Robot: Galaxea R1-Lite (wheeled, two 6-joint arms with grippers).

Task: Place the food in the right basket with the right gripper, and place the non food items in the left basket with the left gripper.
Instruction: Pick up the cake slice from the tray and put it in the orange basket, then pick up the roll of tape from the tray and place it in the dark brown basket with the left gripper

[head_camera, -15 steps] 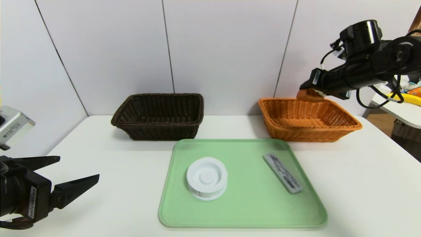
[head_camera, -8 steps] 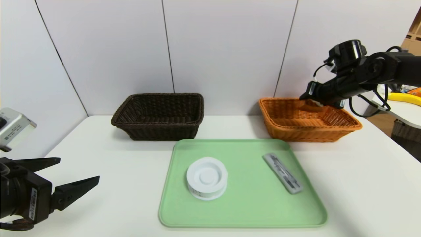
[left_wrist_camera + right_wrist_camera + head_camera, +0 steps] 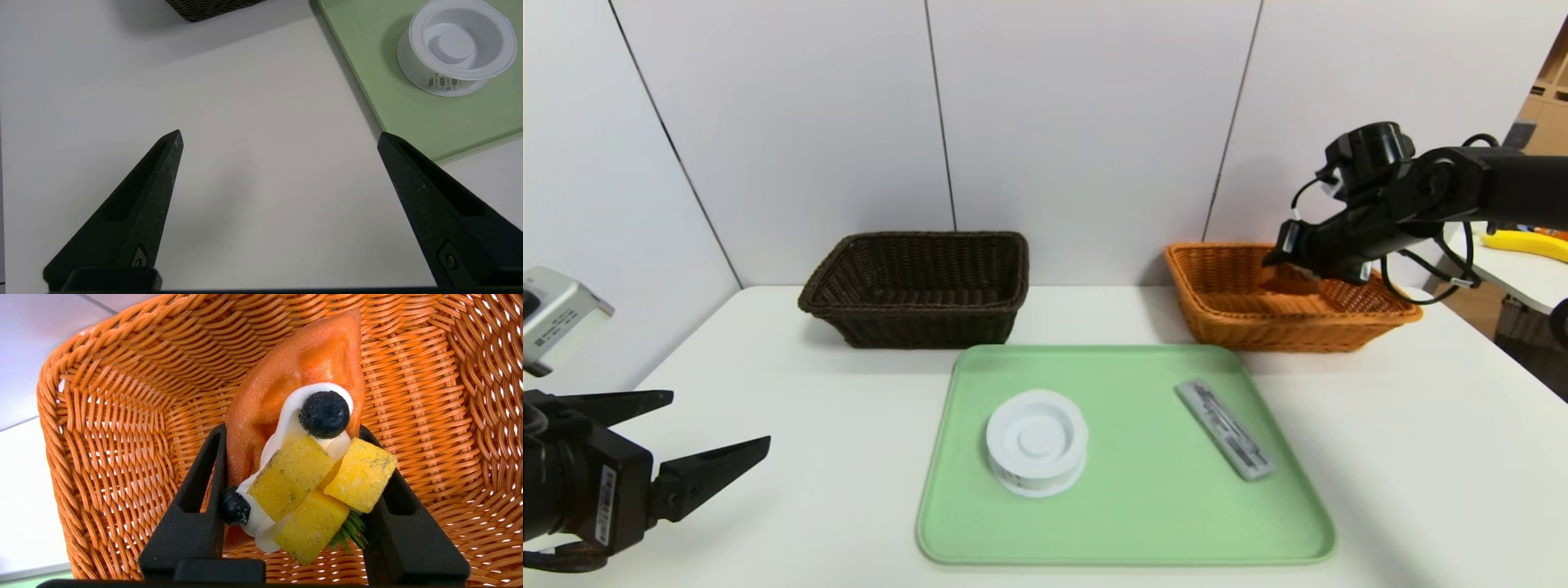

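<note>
your right claw (image 3: pixel 292 433) is clamped on the pastry (image 3: pixel 302 428), holding it low inside the orange basket (image 3: pixel 1225 314) so it has little way to fall. your left claw (image 3: pixel 280 136) hangs wide open beside the tray (image 3: pixel 1127 539), ready for the tape (image 3: pixel 1037 441).

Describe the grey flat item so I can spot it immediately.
Start at the green tray in the table's middle. The grey flat stick lies diagonally near its right edge, toward the orange basket; its only tray neighbour is a round white container.
</note>
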